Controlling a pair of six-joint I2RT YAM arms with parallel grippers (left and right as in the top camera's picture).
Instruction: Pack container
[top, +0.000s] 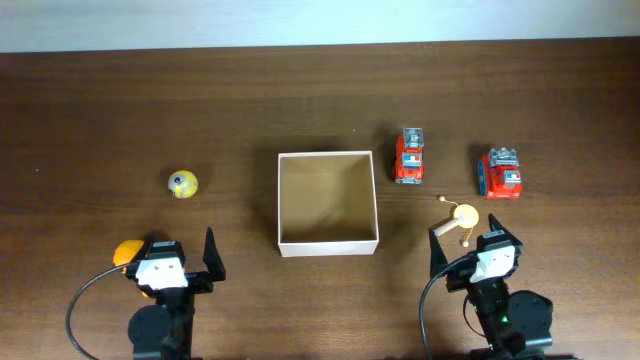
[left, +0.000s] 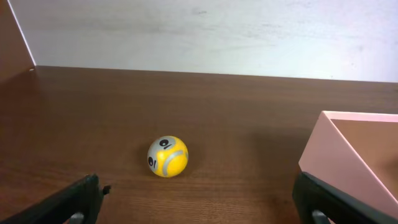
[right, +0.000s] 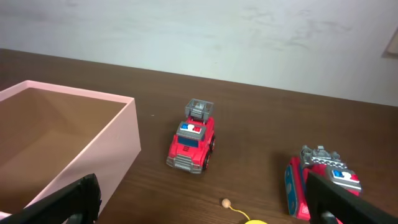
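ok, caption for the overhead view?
Empty container centre; ball left of it, two trucks and yellow toy right; left fingers, right fingers open.

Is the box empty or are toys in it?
Empty. The box shows only its bare tan floor; the yellow ball sits outside it.

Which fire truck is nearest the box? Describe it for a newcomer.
Start at the white-walled container in the middle of the brown table. Just right of it, by its far corner, stands a red fire truck. The other red truck lies farther right and shows a blue edge; this one does not.
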